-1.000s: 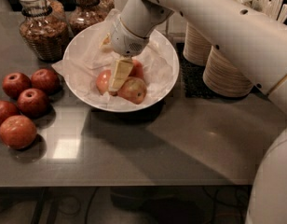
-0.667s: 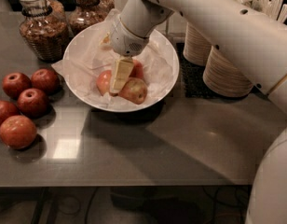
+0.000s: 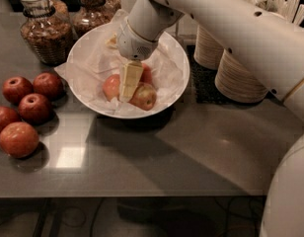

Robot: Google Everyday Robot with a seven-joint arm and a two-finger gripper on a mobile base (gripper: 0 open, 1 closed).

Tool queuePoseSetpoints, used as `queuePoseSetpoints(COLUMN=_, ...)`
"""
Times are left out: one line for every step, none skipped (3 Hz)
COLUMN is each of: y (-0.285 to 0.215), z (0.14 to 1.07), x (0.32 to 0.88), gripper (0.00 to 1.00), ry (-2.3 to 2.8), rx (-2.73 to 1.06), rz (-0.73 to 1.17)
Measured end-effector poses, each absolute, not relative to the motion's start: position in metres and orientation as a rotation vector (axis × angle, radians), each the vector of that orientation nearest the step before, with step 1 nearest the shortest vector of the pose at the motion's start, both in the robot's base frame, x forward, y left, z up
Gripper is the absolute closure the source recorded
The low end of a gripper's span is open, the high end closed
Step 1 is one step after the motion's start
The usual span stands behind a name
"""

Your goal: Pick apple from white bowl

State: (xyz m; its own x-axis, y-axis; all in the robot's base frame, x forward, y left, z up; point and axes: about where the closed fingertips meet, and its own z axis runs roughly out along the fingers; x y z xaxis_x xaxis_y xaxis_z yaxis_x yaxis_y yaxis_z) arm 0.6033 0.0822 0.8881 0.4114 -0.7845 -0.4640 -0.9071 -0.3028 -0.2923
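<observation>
Pale-yellow skin with a pinkish-red blush marks the apple (image 3: 145,97), which lies in the white bowl (image 3: 84,47) at its near side, on the crinkled white paper (image 3: 93,65) that lines it. It is round, so no long axis shows, and which way its stem end points cannot be made out. Just beside it, toward the middle of the bowl, the cream gripper (image 3: 125,94) reaches steeply down from the white arm (image 3: 226,23), its tip low among the fruit. It stands between this apple and a second apple (image 3: 110,86) on the other side. A redder apple (image 3: 148,73) sits just behind. The gripper looks to touch the blushed apple's edge, but whether it is closed on anything cannot be told.

The bowl rests on the grey worktop (image 3: 167,152). Close beside it, at the camera's left, five dark red apples (image 3: 34,107) sit in a loose cluster. Two glass jars (image 3: 43,33) stand behind the bowl, and stacks of cream paper bowls (image 3: 241,78) stand on its other side, partly behind the arm.
</observation>
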Motion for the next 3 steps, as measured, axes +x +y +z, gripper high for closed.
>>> queuePoseSetpoints(y=0.08, z=0.876, x=0.607, gripper=0.1, ry=1.456, rx=-2.155, rz=0.334)
queuePoseSetpoints(y=0.079, z=0.869, x=0.608, gripper=0.12, ry=1.468, rx=-2.153, rz=0.341)
queuePoseSetpoints(y=0.077, z=0.856, x=0.606, gripper=0.15, ry=1.496, rx=-2.147, rz=0.354)
